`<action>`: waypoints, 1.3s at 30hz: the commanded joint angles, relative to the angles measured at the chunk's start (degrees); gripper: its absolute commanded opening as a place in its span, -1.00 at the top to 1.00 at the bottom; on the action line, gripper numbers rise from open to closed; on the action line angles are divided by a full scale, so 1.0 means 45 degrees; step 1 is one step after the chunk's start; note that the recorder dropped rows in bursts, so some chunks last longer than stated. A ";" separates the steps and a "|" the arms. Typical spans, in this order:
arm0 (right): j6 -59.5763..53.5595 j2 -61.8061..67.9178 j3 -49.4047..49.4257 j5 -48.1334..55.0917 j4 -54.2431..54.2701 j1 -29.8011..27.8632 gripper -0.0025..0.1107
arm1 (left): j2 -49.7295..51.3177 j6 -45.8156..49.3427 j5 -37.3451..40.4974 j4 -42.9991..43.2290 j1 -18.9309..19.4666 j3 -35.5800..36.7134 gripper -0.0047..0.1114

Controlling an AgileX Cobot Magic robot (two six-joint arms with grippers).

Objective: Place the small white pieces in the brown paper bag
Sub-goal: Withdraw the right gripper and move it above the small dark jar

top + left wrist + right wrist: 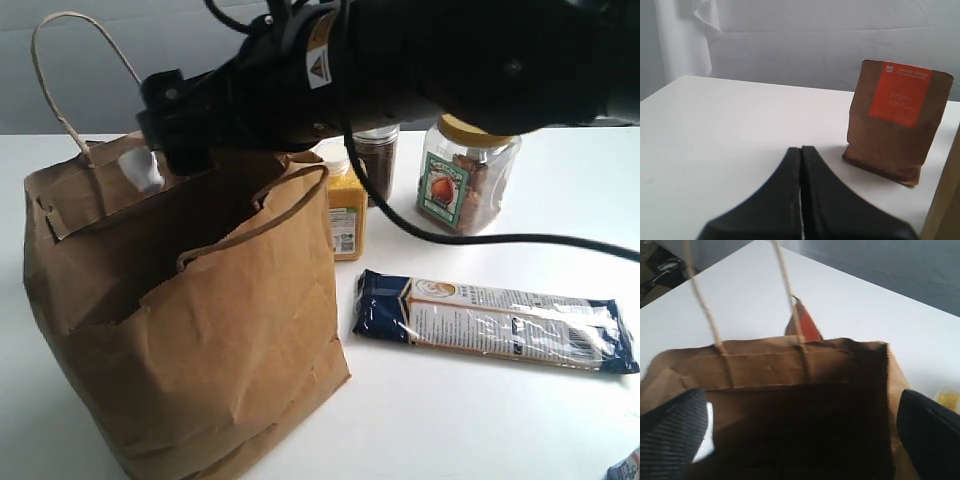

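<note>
The brown paper bag point(200, 330) stands open at the left of the table, one loop handle upright. My right gripper point(165, 150) hovers over its mouth, reaching across from the right. In the right wrist view the gripper point(800, 440) is open, its fingers point(672, 432) spread wide above the dark inside of the bag point(790, 360). One small white piece point(704, 435) shows against the inner side of one finger; in the exterior view this piece point(143, 170) is falling below the gripper tip, in front of the rear wall. No other white pieces show. My left gripper point(801, 150) is shut and empty, well above the white table.
Behind the bag stand a yellow bottle point(346, 215), a dark jar point(378, 160) and a clear jar with a yellow lid point(465, 180). A blue and white packet point(495, 320) lies at the right. A small brown pouch with an orange label point(897, 125) stands ahead of the left gripper.
</note>
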 commanded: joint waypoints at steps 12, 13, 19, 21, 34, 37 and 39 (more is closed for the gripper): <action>0.0114 -0.0074 -0.0040 -0.0321 -0.0834 -0.0638 -0.71 | -0.0044 -0.0051 -0.0037 -0.0099 -0.0052 0.0045 0.92; 0.0114 -0.0131 -0.0040 -0.0276 -0.0856 -0.0795 -0.71 | -0.0044 -0.0051 -0.0037 -0.0099 -0.0052 0.0045 0.92; 0.0361 -0.0959 -0.0040 -0.0822 -0.1016 -0.0981 -0.71 | -0.0044 -0.0051 -0.0037 -0.0099 -0.0052 0.0045 0.92; 0.0361 -0.1254 -0.0040 -0.0983 -0.1196 -0.1313 -0.71 | -0.0044 -0.0051 -0.0037 -0.0099 -0.0052 0.0045 0.92; -0.0013 0.0504 -0.0040 -0.1223 -0.1553 -0.5754 -0.71 | -0.0044 -0.0051 -0.0037 -0.0099 -0.0052 0.0045 0.92; -0.0723 0.1354 -0.0040 -0.1937 -0.0765 -0.6265 -0.71 | -0.0044 -0.0051 -0.0037 -0.0099 -0.0052 0.0045 0.92; -0.1147 0.2222 -0.0400 -0.2187 -0.0335 -0.6481 -0.71 | -0.0044 -0.0051 -0.0037 -0.0099 -0.0052 0.0045 0.92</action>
